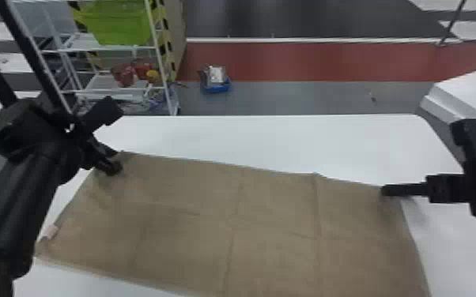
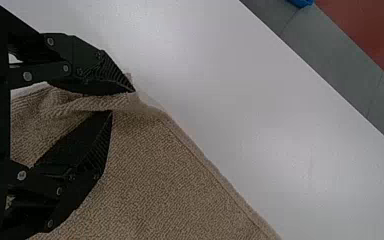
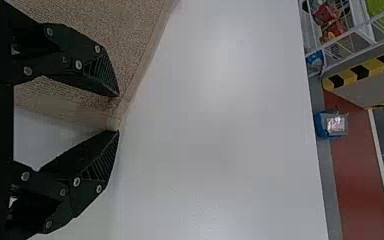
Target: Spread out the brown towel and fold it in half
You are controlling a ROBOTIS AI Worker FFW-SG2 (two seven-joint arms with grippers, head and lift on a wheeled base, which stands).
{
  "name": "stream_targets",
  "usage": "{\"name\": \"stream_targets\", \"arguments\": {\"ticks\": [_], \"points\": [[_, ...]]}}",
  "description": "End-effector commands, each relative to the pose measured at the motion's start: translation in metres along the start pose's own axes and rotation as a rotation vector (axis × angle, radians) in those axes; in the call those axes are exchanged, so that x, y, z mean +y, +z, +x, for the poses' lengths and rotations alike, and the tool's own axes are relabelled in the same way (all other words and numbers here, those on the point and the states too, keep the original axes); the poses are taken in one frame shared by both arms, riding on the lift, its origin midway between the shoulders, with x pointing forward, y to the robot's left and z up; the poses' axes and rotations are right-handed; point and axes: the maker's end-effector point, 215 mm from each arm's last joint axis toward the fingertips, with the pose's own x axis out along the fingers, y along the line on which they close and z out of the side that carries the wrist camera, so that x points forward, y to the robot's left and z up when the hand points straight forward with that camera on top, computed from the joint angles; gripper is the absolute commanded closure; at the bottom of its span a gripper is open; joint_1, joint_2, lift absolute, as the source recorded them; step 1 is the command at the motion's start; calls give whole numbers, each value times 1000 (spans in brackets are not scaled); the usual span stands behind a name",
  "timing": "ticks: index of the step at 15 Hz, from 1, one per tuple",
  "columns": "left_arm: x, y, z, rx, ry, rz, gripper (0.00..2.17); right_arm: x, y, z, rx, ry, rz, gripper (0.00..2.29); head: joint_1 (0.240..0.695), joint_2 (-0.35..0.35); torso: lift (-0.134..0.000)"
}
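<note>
While my left gripper (image 2: 123,102) has its fingers parted around a bunched far corner of the brown towel (image 1: 272,205), my right gripper (image 3: 118,113) has its fingers parted around the other far corner. Beyond them, the towel lies spread almost flat on the white table (image 1: 269,134), so I judge the grasp for folding is almost in hand. Next I need to close both grippers, then bring both corners evenly toward me.
</note>
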Motion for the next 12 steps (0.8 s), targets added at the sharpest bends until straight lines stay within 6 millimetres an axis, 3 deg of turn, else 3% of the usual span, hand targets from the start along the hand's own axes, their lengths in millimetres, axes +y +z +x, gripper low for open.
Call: {"name": "stream_targets", "arguments": {"ticks": [1,5,7,9,12], "points": [[0,-1,1,-1,4,0,718,0,3,0,-2,1,-5,964,695,27,-134],[1,2,1,-27,16,-16,718,-6,8,-4,-19,-8,-2,967,695,28,-134],[10,-3,-6,-61,44,-56,731,-11,18,-10,-43,-16,1,967,695,24,-134],[17,-4,-6,-77,75,-79,1092,-14,32,-15,-66,-27,-22,967,695,22,-134],[18,-7,-4,-84,98,-91,1092,-16,48,-17,-96,-39,-57,967,695,24,-134]]}}
